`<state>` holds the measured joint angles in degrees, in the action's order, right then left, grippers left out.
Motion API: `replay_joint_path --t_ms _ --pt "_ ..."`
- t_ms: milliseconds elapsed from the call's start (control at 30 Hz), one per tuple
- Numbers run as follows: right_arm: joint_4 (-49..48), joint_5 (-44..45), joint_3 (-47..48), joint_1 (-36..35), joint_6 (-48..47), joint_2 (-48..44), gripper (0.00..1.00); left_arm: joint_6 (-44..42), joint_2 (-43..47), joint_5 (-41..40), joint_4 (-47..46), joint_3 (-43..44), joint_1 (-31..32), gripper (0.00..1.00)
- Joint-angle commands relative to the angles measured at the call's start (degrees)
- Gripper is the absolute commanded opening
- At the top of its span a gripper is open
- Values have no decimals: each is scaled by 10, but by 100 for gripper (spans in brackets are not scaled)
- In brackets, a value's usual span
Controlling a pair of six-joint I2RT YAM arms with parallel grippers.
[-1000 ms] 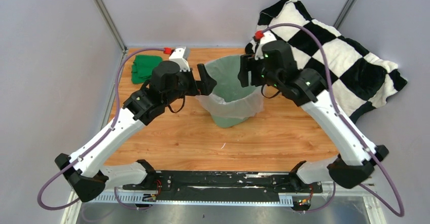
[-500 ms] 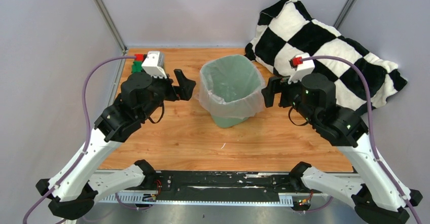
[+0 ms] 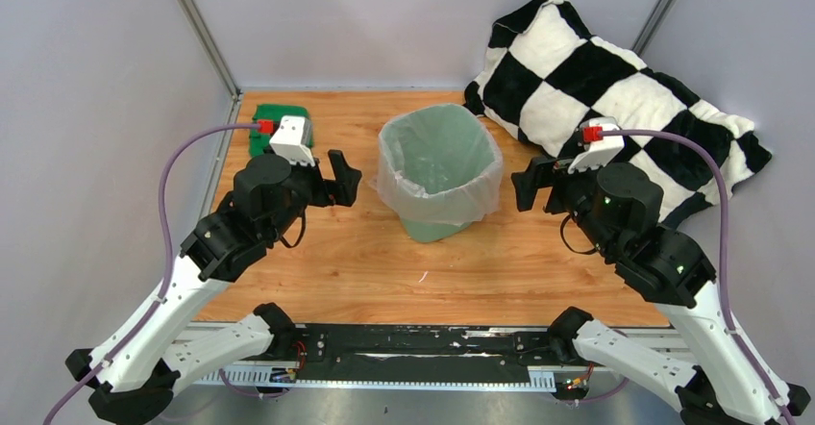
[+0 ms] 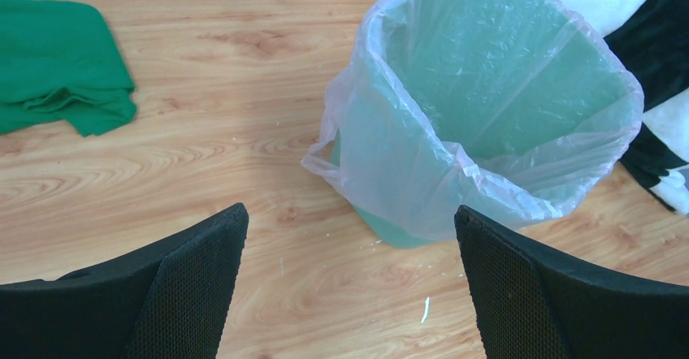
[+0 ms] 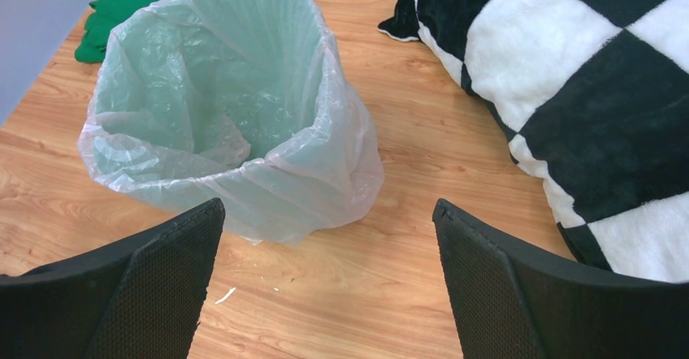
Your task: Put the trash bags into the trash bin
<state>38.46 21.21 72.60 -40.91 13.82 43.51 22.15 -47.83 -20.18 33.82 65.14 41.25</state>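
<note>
We note the left hand (image 3: 344,179) and right hand (image 3: 524,187) have drawn back from the rim, both released and empty, leaving the trash bag (image 3: 437,200) lining the trash bin (image 3: 431,229) ahead between them; the task looks done.

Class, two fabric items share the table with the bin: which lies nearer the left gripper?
The folded green cloth, just beyond the left gripper; the checkered cushion sits far right.
</note>
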Motion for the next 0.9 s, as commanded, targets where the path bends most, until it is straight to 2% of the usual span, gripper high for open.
replay_joint_path --t_ms 0,867 --pt "-17 25 -14 -5 -1 -10 100 -7 10 -11 5 -5 4 100" --pt "-30 28 -20 -6 4 -24 100 -20 20 -19 6 -9 4 100"
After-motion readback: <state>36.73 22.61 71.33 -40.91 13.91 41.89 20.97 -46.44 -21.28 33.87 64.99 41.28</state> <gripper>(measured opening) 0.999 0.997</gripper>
